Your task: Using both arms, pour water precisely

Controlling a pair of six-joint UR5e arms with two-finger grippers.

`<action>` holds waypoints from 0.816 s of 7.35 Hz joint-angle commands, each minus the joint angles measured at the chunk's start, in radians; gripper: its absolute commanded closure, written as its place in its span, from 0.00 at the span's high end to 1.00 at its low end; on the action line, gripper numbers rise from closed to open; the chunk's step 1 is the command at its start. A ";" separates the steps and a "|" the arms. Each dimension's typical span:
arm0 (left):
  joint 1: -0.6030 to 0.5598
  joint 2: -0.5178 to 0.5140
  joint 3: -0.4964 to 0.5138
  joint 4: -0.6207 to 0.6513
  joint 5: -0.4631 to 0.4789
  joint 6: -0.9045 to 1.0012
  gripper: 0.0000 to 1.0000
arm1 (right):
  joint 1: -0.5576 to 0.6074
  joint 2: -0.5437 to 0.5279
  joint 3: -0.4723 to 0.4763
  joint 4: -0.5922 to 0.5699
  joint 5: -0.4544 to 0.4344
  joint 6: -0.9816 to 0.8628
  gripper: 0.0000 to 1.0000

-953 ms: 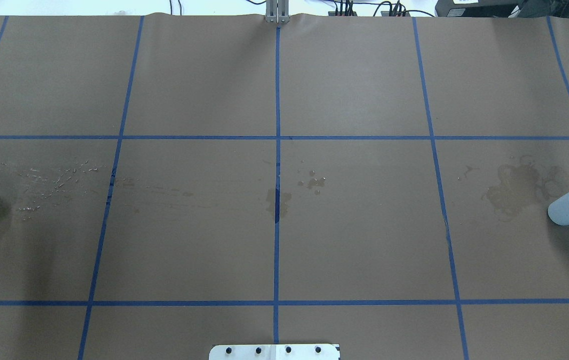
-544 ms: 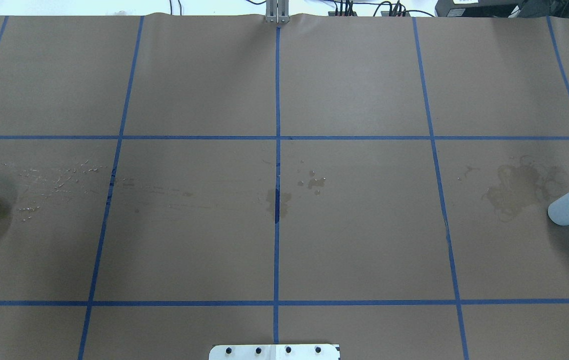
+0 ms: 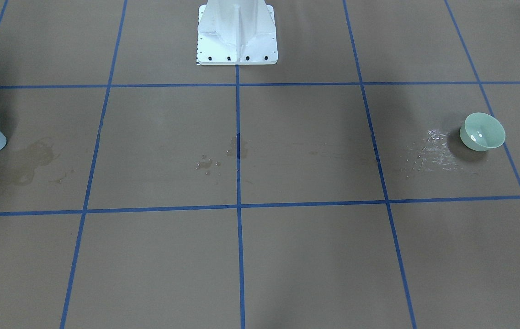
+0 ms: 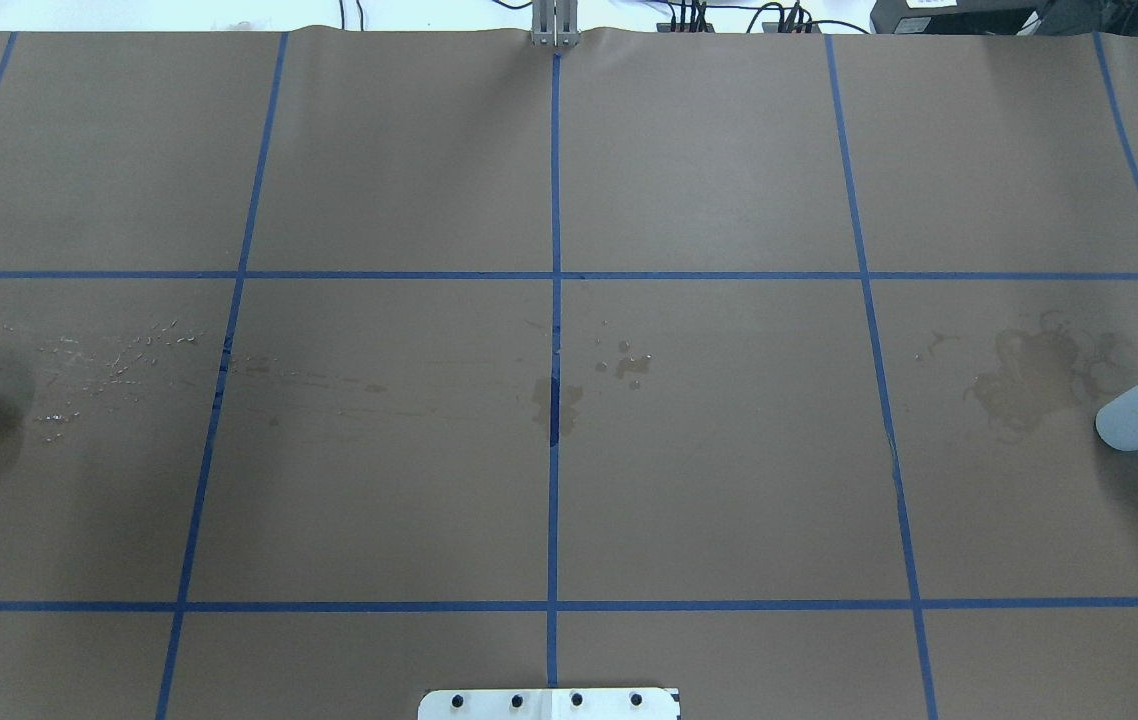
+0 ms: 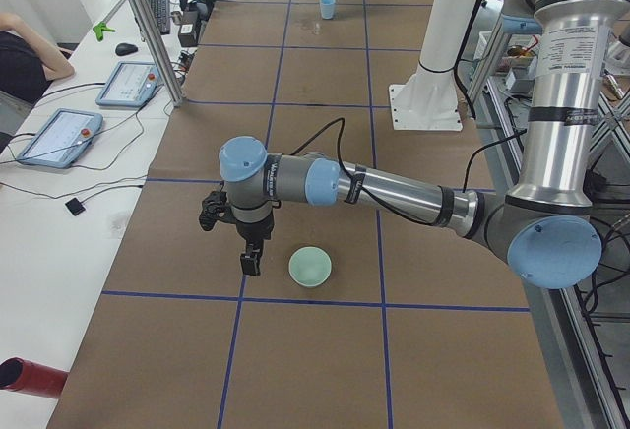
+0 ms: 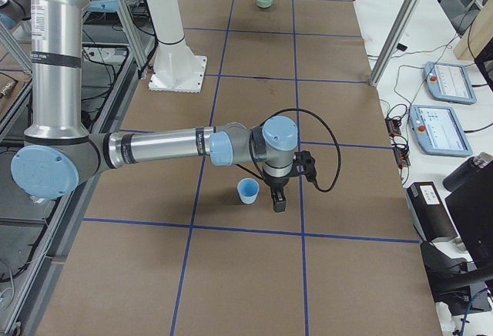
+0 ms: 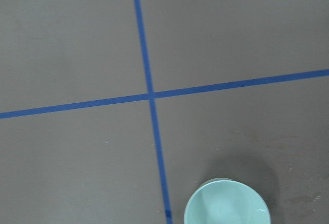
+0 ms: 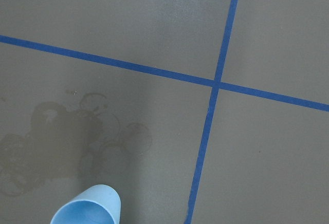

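Gripper states cannot be told from these views: the left gripper (image 5: 252, 257) and the right gripper (image 6: 277, 197) show only from the side. Each hangs fingers-down and neither visibly carries anything.

Far out from the white pedestal (image 3: 237, 34) on the robot's left stands a pale green bowl (image 3: 482, 131), with the left gripper well above it and apart. A glint inside suggests shallow water (image 3: 474, 135). Spilled droplets (image 3: 433, 148) lie on the desk (image 4: 729, 480) on the bowl's pedestal-ward side.

Equally far out on the pedestal's other side stands a pale blue cup (image 6: 248, 191), with the right gripper well above it and damp stains (image 4: 1029, 380) nearby. I cannot tell whether the cup holds water.

The likely risks are these:
- **Bowl:** its sloped wall could slip from a pinch.
- **Cup:** it looks light, so a nudge could topple it.
- **Pour:** a misjudged tilt would wet the paper further.
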 commanded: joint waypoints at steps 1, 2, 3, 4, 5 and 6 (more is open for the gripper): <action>-0.018 -0.005 0.047 -0.036 -0.002 -0.107 1.00 | 0.013 -0.013 -0.001 -0.002 0.004 0.005 0.99; -0.018 0.001 0.045 -0.038 -0.005 -0.120 1.00 | 0.013 -0.013 0.002 -0.002 0.004 0.008 0.99; -0.018 0.002 0.050 -0.050 -0.008 -0.117 1.00 | 0.013 -0.012 0.000 -0.002 0.004 0.008 0.99; -0.019 0.020 0.050 -0.076 -0.008 -0.115 1.00 | 0.013 -0.013 0.000 -0.003 0.006 0.008 0.99; -0.019 0.045 0.050 -0.139 -0.008 -0.115 1.00 | 0.023 -0.015 -0.003 -0.005 0.004 0.006 0.99; -0.018 0.057 0.048 -0.170 -0.008 -0.115 1.00 | 0.034 -0.016 -0.004 -0.008 0.006 0.006 0.99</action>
